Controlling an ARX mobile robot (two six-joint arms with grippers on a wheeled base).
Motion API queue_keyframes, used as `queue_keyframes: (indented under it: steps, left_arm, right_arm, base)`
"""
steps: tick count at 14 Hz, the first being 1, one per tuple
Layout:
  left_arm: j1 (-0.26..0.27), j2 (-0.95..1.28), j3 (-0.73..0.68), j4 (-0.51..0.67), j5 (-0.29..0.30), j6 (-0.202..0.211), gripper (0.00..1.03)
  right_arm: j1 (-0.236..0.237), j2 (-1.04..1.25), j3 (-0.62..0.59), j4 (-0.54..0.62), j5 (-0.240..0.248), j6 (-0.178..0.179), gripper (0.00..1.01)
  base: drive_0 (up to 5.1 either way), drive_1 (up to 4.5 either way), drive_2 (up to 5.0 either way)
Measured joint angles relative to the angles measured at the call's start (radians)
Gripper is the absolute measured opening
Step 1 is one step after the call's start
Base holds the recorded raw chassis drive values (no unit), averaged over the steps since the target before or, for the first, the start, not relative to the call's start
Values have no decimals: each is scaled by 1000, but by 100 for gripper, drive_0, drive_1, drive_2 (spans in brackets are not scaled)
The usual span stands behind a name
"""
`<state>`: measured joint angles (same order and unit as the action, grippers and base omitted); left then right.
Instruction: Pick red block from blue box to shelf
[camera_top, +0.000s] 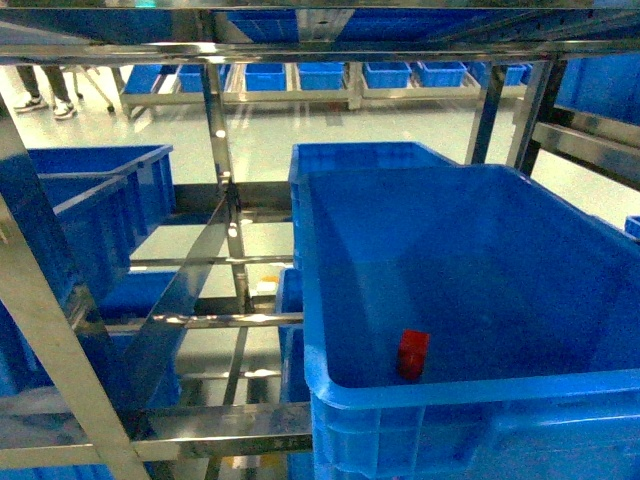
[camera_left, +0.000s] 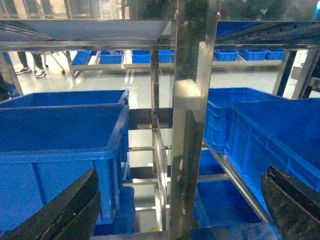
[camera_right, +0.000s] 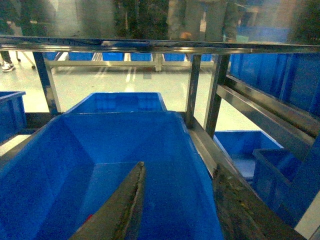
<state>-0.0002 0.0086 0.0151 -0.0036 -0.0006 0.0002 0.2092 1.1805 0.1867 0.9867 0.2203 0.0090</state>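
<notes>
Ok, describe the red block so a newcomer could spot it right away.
Start at the steel shelf, then find the big blue box on the right of the head view. Inside, against its near wall, sits the red block, the only red thing among all the blue bins.

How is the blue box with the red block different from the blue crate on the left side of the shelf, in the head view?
The blue box sits nearest the camera and fills the right half of the view; the left crate stands farther back, partly hidden by shelf posts. The box holds the red block by its near wall; nothing shows in the visible part of the crate. Both are blue, open-topped plastic bins.
</notes>
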Motion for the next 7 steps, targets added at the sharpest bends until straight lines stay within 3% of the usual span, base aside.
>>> queue_keyframes:
  steps: [1, 3, 4, 7]
  left_arm:
    - [0, 0, 0, 0, 0, 0, 98]
    - [0, 0, 0, 0, 0, 0, 98]
    - [0, 0, 0, 0, 0, 0, 98]
    - [0, 0, 0, 0, 0, 0, 98]
  right_arm:
    - [-24, -33, -40, 55, -33, -2, 33]
    - [-63, -92, -114, -28, -73, -2, 7]
    - [-82, -172, -128, -60, -89, -6, 2]
    - [-122, -342, -159, -200, -135, -6, 2]
  base:
    - [0, 0, 0]
    - [0, 0, 0]
    - [0, 0, 0]
    - [0, 0, 0]
